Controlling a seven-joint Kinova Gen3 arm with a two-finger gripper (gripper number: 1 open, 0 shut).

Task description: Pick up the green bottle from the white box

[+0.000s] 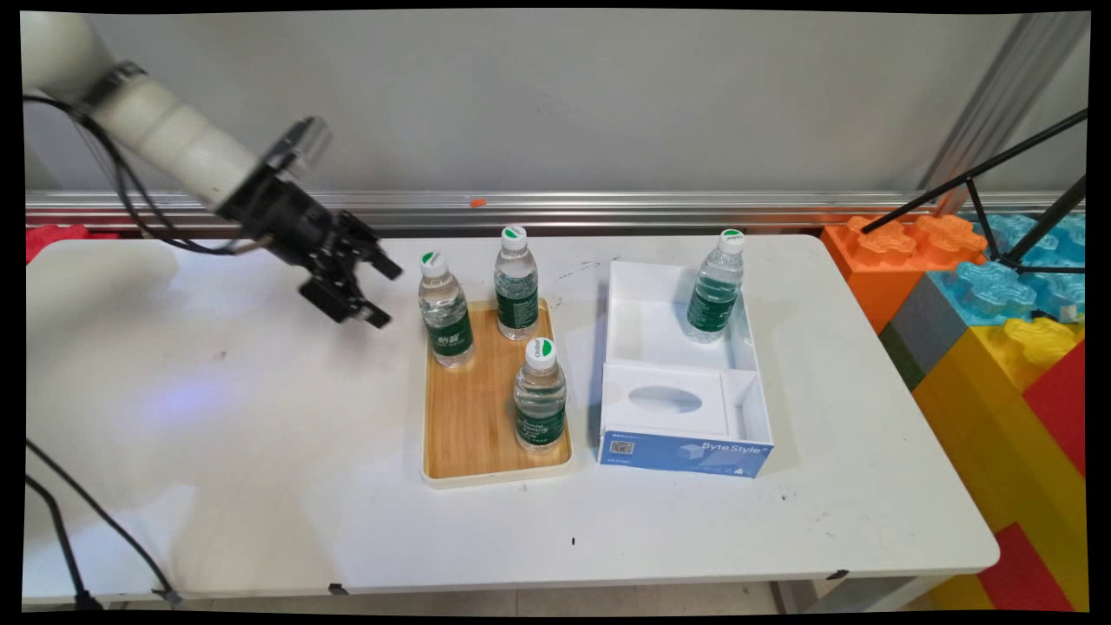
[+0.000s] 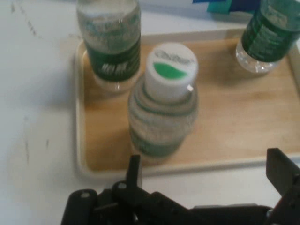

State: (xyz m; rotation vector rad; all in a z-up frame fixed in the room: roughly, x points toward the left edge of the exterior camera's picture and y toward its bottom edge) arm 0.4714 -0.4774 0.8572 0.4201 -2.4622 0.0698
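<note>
My black gripper [image 1: 382,293] hangs open just left of a wooden tray [image 1: 473,425], tilted toward it, holding nothing. The tray carries three clear water bottles with green labels and white caps. Nearest is the back-left bottle [image 1: 445,308], a short gap from my fingertips. In the hand view this bottle [image 2: 161,122] stands right in front of my open gripper [image 2: 208,171], just inside the tray's rim [image 2: 80,117]. The back bottle [image 1: 516,282] [image 2: 110,42] and the front bottle [image 1: 540,395] [image 2: 269,33] stand further along the tray.
Right of the tray lies a white box [image 1: 746,347] with a blue front; a fourth bottle [image 1: 715,286] stands in its far compartment. Large coloured toy blocks [image 1: 981,330] and black tripod legs [image 1: 998,182] flank the table's right end. A metal rail [image 1: 608,208] runs along the wall.
</note>
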